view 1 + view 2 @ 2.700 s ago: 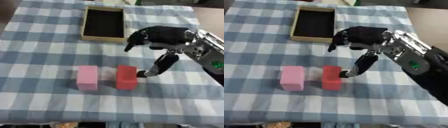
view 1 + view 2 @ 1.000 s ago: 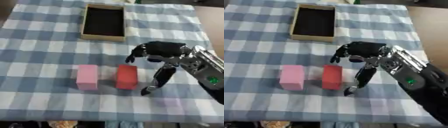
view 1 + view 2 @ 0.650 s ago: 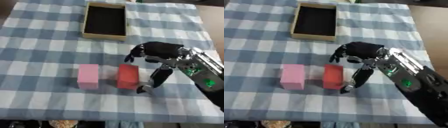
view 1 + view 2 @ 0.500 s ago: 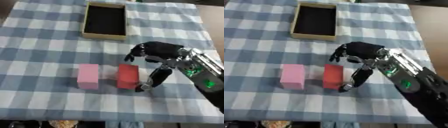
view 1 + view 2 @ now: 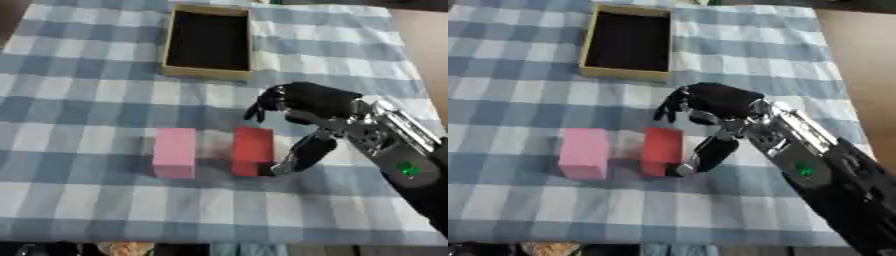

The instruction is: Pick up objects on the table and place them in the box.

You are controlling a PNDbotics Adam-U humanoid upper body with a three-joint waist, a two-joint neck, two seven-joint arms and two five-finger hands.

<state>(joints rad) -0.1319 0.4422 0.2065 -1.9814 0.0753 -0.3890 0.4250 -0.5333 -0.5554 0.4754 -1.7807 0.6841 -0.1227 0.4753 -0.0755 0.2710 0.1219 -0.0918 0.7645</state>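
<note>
A red block [image 5: 253, 150] and a pink block [image 5: 175, 151] stand side by side on the checked cloth, a small gap between them. Beyond them lies an open tan box [image 5: 206, 73] with a dark inside and nothing in it. My right hand [image 5: 315, 102] reaches in from the right and hangs over the red block. Its thumb [image 5: 297, 155] slants down to the block's near right corner and touches it there. Its fingers [image 5: 260, 106] curl down above the block's far end, a little apart from it. My left hand shows in neither view.
The blue and white checked cloth [image 5: 87, 100] covers the table, with bare room left of the pink block and in front of both blocks. The table's right edge [image 5: 420, 65] runs close behind my right forearm [image 5: 824, 175].
My right hand has drifted left, closer to the red block, and the thumb tip has come in against the block's near right corner. Neither block has moved.
</note>
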